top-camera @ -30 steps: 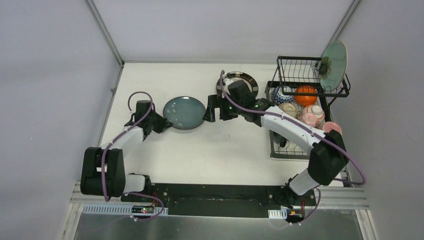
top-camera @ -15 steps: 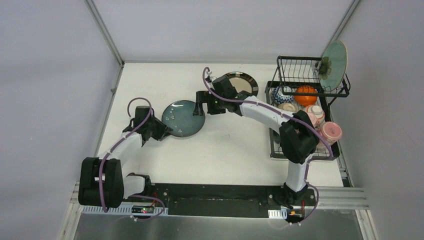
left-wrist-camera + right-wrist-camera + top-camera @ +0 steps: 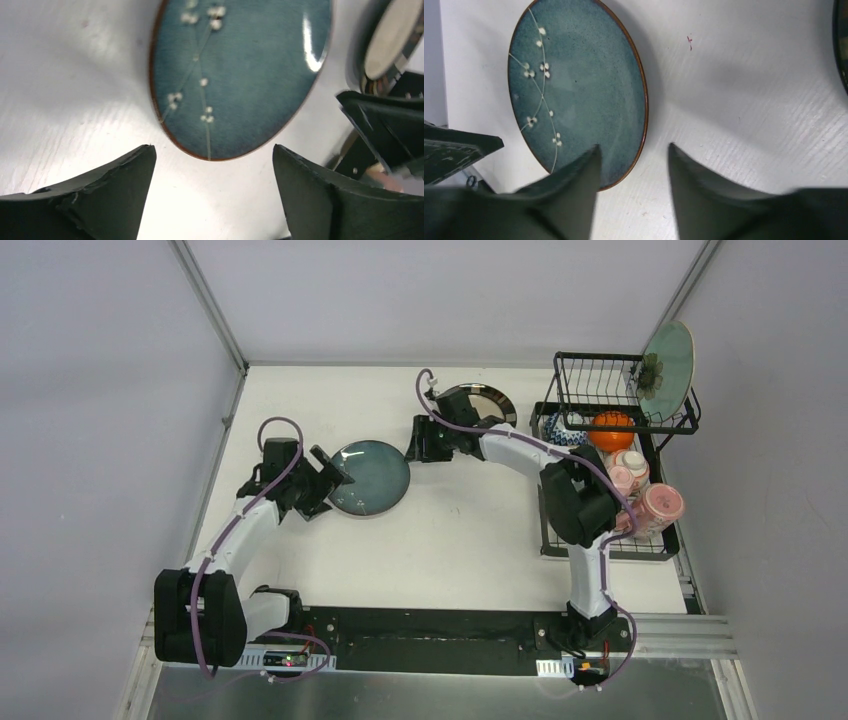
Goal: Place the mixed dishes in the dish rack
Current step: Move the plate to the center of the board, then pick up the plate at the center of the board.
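The dark teal speckled plate (image 3: 370, 478) (image 3: 240, 75) (image 3: 574, 90) lies flat on the white table. My left gripper (image 3: 322, 483) (image 3: 212, 150) is open at the plate's left rim, with nothing between its fingers. My right gripper (image 3: 413, 441) (image 3: 634, 146) is open at the plate's right rim, one finger (image 3: 584, 175) over the plate and the other over the table. The dark-rimmed beige plate (image 3: 485, 403) (image 3: 390, 45) lies behind the right wrist, partly hidden. The black dish rack (image 3: 560, 540) at the right holds the mint green plate (image 3: 668, 368), an orange bowl (image 3: 612, 430) and pink cups (image 3: 632, 476).
The right forearm (image 3: 520, 455) stretches from the rack across to the plate. A patterned bowl (image 3: 566, 430) sits in the rack beside the orange one. Metal frame posts and walls border the table at left, back and right.
My left gripper has opened and let go of the teal plate's rim. The right arm swung its elbow in and its gripper shifted up along the plate's right rim, narrowing a little.
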Available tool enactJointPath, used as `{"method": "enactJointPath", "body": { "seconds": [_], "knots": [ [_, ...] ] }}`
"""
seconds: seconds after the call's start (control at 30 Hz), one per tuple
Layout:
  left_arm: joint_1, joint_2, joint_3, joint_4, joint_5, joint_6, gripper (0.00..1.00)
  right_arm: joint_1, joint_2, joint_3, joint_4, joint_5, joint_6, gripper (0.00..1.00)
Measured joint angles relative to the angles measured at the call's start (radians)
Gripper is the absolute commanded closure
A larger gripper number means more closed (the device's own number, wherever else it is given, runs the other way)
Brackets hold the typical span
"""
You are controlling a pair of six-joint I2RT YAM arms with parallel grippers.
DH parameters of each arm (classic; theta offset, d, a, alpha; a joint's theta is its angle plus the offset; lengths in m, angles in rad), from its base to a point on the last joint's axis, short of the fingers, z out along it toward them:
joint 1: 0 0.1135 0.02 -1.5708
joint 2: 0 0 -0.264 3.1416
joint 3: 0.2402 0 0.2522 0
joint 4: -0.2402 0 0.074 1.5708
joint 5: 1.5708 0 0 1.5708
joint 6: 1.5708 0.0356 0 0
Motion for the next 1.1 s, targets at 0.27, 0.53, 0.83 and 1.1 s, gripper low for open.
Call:
{"method": "enactJointPath", "body": {
  "seconds": [0.27,0.53,0.83,1.1],
  "knots": [
    [0.000,-0.002,0.146,-0.069,0.068,0.195,0.02,-0.031,0.068,0.026,0.045,-0.137,0.037,0.78],
    [0.007,0.008,0.162,-0.143,0.070,0.285,0.03,-0.031,0.116,0.039,0.066,-0.186,0.050,0.63],
    [0.020,0.084,0.148,-0.133,0.085,0.270,0.10,-0.034,0.151,0.047,0.075,-0.189,0.051,0.64],
    [0.032,0.162,0.069,-0.032,0.133,0.185,0.19,-0.036,0.179,0.055,0.106,-0.230,0.060,0.64]
  ]
}}
